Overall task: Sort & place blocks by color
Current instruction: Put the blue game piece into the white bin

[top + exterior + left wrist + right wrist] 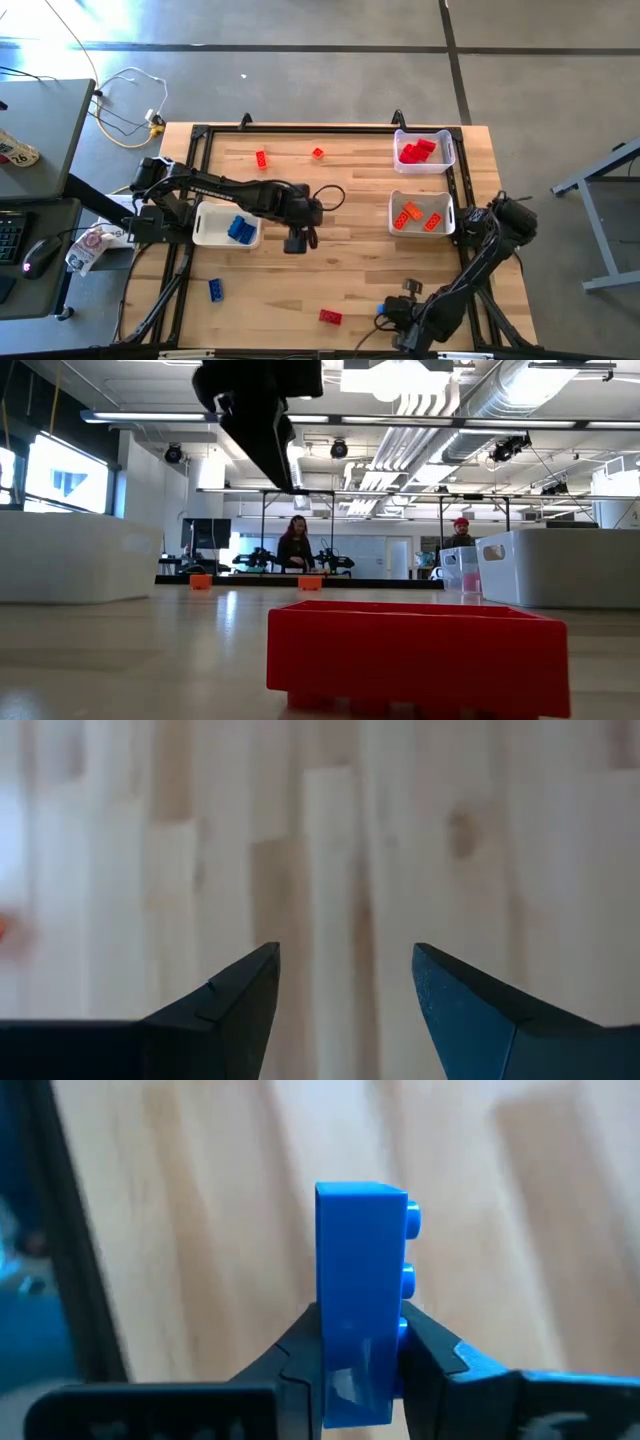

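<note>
Clamped between the fingers of the right gripper [355, 1365] stands a blue block [360, 1295], held on edge with its studs facing sideways; the grip sits low on the block, leaving most of it proud of the fingertips, presumably so the left gripper can take hold of its free end. Only the right wrist view shows this grasp up close. From above, the right arm is folded at the near right corner of the table [340, 200] and the block itself shows as a small blue patch at the fingers.

Left gripper [297, 240] hangs over bare wood near the table's middle, fingers spread with nothing between them, as the left wrist view confirms. It looks staged to take the held block.

Sorting is part done, judged from the overhead view:
- white bin [205, 235] beside the left arm holds blue blocks;
- far right bin [448, 152] holds red blocks;
- near right bin [395, 210] holds orange blocks.

Outstanding loose pieces: a red block [261, 158] and an orange-red one [318, 153] toward the far edge, a blue block on the table [215, 290] at near left, and a red block at the near edge [330, 317]. The low view shows that last one large in the foreground, with people working in the room beyond, which no other view reveals.

The held block's bin lies across the table from the right arm.
</note>
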Available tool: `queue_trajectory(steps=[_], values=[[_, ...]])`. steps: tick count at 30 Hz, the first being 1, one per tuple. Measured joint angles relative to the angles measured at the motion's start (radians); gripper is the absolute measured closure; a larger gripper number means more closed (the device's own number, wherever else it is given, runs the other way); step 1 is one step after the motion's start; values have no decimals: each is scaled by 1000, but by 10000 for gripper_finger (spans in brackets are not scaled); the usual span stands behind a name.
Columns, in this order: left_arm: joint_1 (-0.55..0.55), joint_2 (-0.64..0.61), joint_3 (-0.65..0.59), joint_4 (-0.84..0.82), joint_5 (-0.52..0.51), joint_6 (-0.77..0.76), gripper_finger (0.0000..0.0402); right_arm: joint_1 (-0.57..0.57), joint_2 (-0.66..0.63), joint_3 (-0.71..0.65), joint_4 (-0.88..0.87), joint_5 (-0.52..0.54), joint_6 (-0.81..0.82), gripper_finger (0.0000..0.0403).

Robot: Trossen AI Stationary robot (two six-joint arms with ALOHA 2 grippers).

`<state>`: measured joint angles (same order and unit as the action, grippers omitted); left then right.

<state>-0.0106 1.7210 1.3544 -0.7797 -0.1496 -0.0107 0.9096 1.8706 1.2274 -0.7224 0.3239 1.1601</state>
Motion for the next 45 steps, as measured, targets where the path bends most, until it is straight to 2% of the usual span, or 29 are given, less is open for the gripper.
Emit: queue_trajectory(steps=[4,9,22,31,34,40,45], values=[[-36,0,0,42,45,60,186,-50,0,29,-30,93,-56,337],[-90,0,0,104,53,100,186,-110,0,77,-100,171,-143,338],[-195,0,0,290,52,92,186,-202,0,234,-135,376,-441,337],[-244,0,0,421,47,90,186,-238,-1,295,-123,416,-538,338],[-255,0,0,461,6,82,186,-245,-2,298,-122,432,-540,337],[-258,0,0,472,-23,29,186,-255,-2,298,-93,499,-541,338],[-258,0,0,471,-42,7,186,-268,-2,298,-42,499,-598,338]])
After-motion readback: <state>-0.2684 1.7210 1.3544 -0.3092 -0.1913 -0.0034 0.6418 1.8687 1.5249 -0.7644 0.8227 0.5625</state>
